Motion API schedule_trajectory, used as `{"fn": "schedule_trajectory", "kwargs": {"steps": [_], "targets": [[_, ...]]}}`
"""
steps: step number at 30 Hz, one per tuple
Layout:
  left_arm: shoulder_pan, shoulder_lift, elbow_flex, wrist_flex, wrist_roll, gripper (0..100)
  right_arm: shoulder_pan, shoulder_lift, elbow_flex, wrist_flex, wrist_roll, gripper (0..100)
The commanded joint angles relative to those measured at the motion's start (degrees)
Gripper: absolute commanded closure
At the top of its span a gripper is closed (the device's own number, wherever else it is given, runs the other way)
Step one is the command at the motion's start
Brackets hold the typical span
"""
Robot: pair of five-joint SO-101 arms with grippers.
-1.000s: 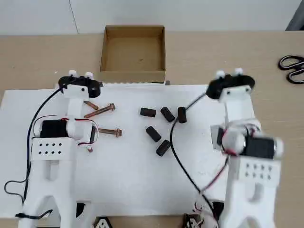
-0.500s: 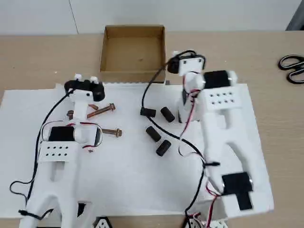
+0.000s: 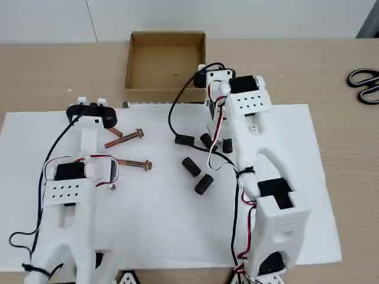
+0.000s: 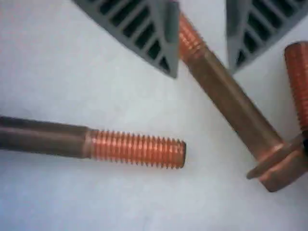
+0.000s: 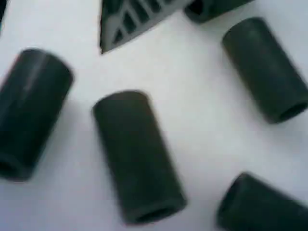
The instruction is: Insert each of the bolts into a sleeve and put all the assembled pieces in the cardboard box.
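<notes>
In the high view, the cardboard box [image 3: 166, 93] sits open on the wooden table [image 3: 53, 71], just past the far edge of a white sheet [image 3: 154, 225]. At least four copper bolts [image 3: 124, 138] lie on the left part of the sheet, and the left gripper [image 3: 90, 118] hangs over the farthest of them. The black sleeves [image 3: 190, 166] are scattered near the middle of the sheet, well apart from the bolts. The right gripper [image 3: 212, 121] hangs above the farther sleeves, near the front wall of the box. A pair of scissors [image 3: 362, 80] lies on the table off to the right

In the left wrist view, the left gripper is released. Its grey ribbed fingers [image 4: 139, 33] stand on either side of the threaded end of one bolt [image 4: 231, 106], which lies flat on the sheet. A second bolt [image 4: 96, 142] lies crosswise nearby, its threaded tip apart from the first. A third bolt [image 4: 297, 82] shows close to the first one's flanged head

In the right wrist view, five sleeves lie on their sides on the sheet, none touching; one sleeve [image 5: 137, 154] lies in the middle. Whether the right gripper is released or clenched cannot be told
</notes>
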Motion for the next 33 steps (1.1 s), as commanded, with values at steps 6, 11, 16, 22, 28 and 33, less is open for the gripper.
{"fn": "schedule_trajectory", "kwargs": {"steps": [6,11,16,22,28,33], "targets": [[-0.3,0.1,0.2,-1.3,-0.1,93,1.3,4.0,-3.8,-2.6,0.6,86.3],[-0.3,0.1,0.2,-1.2,-0.1,93,0.9,5.4,-4.0,-3.7,1.0,86.2],[-0.3,0.1,0.3,-1.2,-0.1,93,1.1,5.9,-3.5,-4.4,1.1,86.4],[-0.3,0.1,0.3,-1.2,0.0,93,0.8,10.6,-3.5,-4.9,1.1,86.5],[-0.3,0.1,0.3,-1.2,0.0,93,0.7,13.7,-3.5,-6.2,1.1,90.9],[-0.3,0.0,0.3,-1.1,0.0,93,0.5,12.0,-3.8,-5.8,2.6,99.3]]}}
